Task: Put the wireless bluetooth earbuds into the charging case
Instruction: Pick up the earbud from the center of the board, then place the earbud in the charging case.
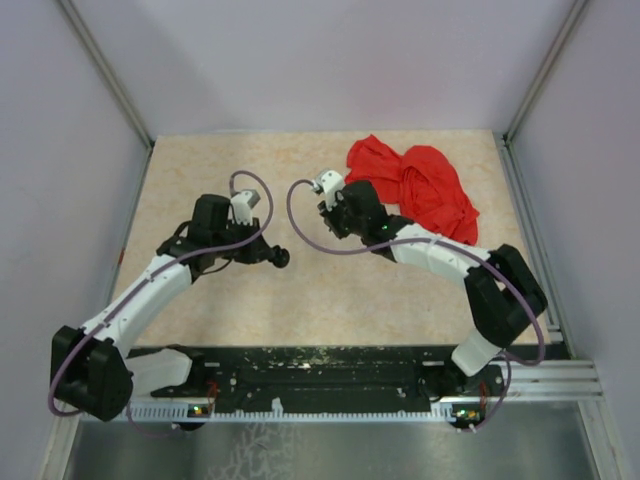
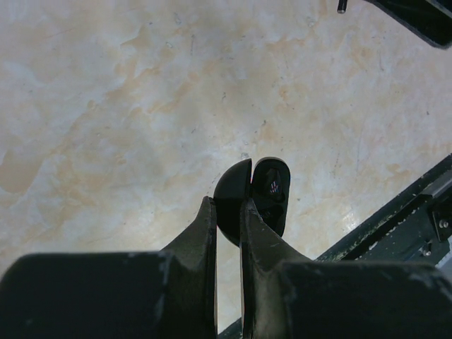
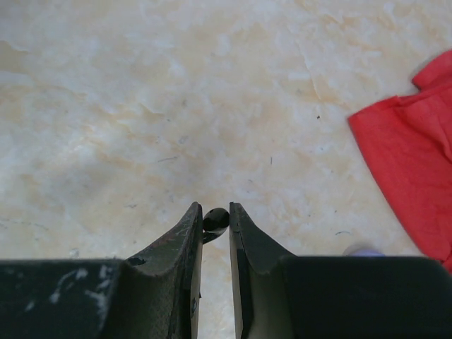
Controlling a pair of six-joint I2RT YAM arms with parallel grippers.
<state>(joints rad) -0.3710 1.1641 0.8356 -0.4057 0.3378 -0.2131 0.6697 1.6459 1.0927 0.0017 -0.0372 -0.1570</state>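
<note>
Earbud in one pincer, open case in the other: the insert step is about to start.

The left pincer (image 2: 227, 205) is clamped narrow on the small round black case (image 2: 272, 191), holding it on edge with the lid open, above the middle of the table (image 1: 250, 160) and slightly toward its left edge. The right pincer (image 3: 213, 208) is nearly closed, with a tiny dark earbud (image 3: 216, 220) nipped between its tips. It is nearer the far edge, beside the red cloth (image 1: 415, 190). Next, I judge, the two must meet and the earbud must line up with its socket. The second earbud is not visible.
</note>
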